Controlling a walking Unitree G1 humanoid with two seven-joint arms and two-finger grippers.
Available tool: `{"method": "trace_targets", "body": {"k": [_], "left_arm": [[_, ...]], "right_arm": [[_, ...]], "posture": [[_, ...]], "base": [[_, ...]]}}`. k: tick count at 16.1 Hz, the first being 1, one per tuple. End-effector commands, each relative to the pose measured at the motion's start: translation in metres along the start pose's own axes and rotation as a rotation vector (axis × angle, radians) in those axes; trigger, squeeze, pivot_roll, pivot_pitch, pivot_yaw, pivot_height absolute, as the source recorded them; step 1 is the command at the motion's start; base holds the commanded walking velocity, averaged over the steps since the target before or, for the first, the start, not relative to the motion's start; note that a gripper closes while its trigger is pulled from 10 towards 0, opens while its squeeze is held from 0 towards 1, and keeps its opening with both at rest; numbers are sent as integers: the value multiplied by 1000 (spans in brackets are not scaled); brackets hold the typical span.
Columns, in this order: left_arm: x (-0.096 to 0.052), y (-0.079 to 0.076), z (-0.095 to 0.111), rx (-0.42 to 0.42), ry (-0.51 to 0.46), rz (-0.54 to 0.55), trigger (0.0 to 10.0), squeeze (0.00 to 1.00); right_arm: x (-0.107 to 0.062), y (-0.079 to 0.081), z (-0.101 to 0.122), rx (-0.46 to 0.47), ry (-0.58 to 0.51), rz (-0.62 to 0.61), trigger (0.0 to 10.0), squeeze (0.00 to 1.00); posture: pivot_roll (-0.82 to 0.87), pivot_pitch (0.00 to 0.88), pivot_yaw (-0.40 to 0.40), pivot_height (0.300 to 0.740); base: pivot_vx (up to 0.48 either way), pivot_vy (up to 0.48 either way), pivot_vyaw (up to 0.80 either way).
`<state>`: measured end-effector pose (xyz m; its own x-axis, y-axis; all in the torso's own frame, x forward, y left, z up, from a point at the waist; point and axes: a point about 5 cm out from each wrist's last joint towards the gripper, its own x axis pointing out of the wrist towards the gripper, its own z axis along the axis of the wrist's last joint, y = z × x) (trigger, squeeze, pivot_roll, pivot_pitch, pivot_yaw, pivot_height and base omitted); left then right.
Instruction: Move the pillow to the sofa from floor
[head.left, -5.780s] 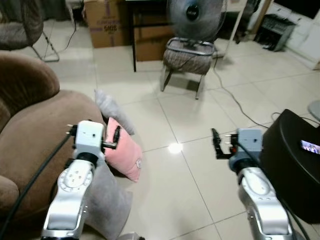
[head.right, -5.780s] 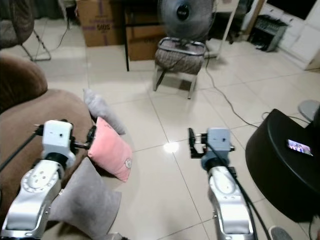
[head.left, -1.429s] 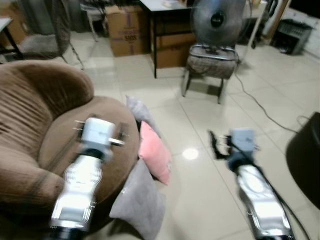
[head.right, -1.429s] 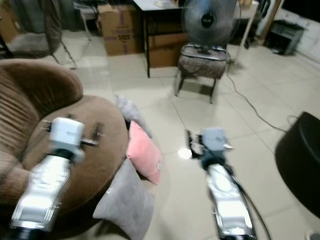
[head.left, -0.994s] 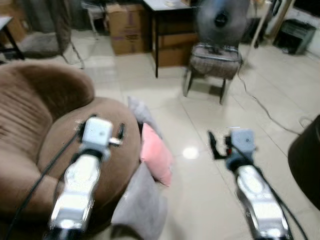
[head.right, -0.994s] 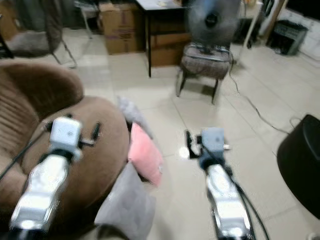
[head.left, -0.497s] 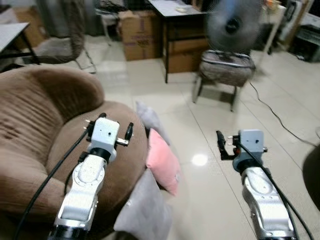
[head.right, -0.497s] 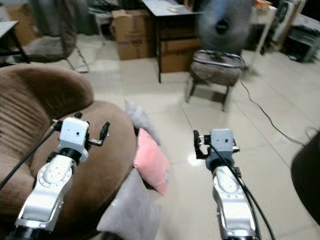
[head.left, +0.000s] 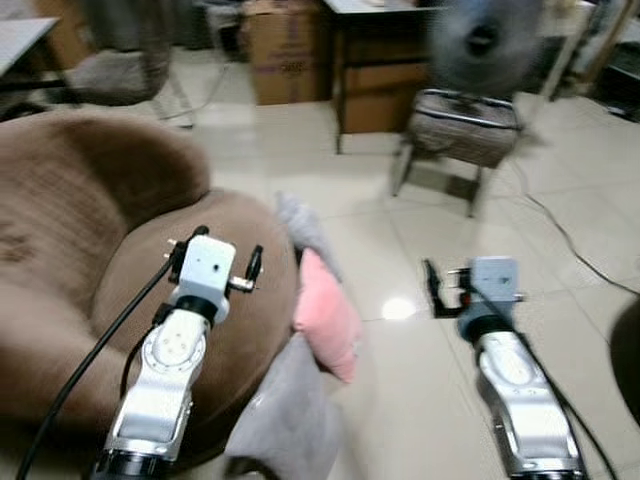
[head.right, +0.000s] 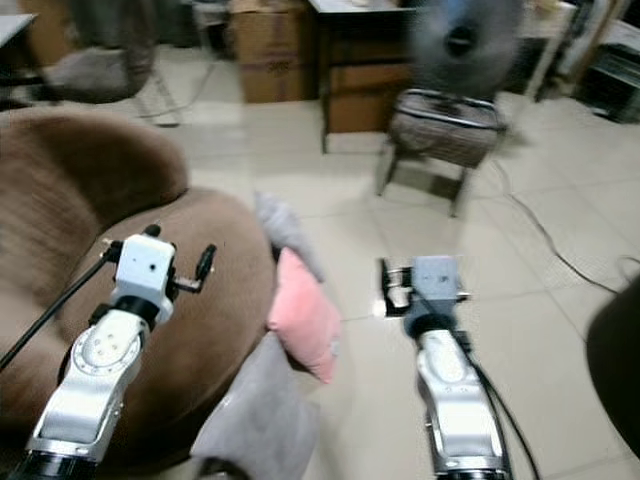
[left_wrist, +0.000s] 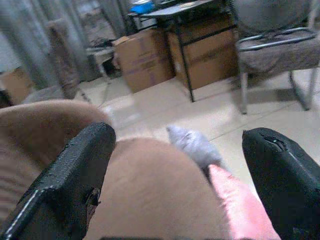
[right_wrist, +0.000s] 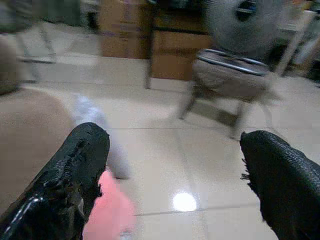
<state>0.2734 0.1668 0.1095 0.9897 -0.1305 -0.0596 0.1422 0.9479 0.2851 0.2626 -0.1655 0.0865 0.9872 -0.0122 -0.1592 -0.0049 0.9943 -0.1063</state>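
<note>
Your left gripper (left_wrist: 177, 165) hangs above the brown sofa (head.left: 70, 260), fingers spread wide, holding nothing. Your right gripper (right_wrist: 175, 175) hovers over the tiled floor (head.left: 560, 290), equally wide and empty. The pink pillow (head.left: 325, 318) leans against the sofa's edge on the floor, between both grippers.

Open tiled floor (head.left: 400, 370) is seen from 12 to 3 o'clock. The way at 9 to 10 o'clock is blocked by the brown sofa (head.left: 70, 250), with a chair (head.left: 465, 130) and fan (head.left: 480, 40) standing at 1 o'clock.
</note>
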Motion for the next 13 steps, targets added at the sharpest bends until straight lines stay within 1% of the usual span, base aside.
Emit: {"method": "trace_targets", "body": {"k": [1, 10, 12, 13], "left_arm": [[-1, 1, -2, -1, 11, -5, 10000, 0], [-3, 3, -7, 2, 31, -15, 10000, 0], [-3, 4, -9, -2, 39, 4, 10000, 0], [-3, 5, -11, -19, 46, 27, 10000, 0]], "right_arm": [[-1, -4, -1, 4, 5, -7, 10000, 0], [-3, -5, -2, -2, 11, -4, 10000, 0], [-4, -5, -2, -2, 9, -5, 10000, 0], [-5, -5, -3, -4, 10, -11, 10000, 0]], "posture": [[-25, 0, 6, 711], [-24, 0, 1, 651], [-25, 0, 3, 637], [-25, 0, 4, 637]], "base": [[0, 0, 0], [0, 0, 0], [0, 0, 0], [0, 0, 0]]}}
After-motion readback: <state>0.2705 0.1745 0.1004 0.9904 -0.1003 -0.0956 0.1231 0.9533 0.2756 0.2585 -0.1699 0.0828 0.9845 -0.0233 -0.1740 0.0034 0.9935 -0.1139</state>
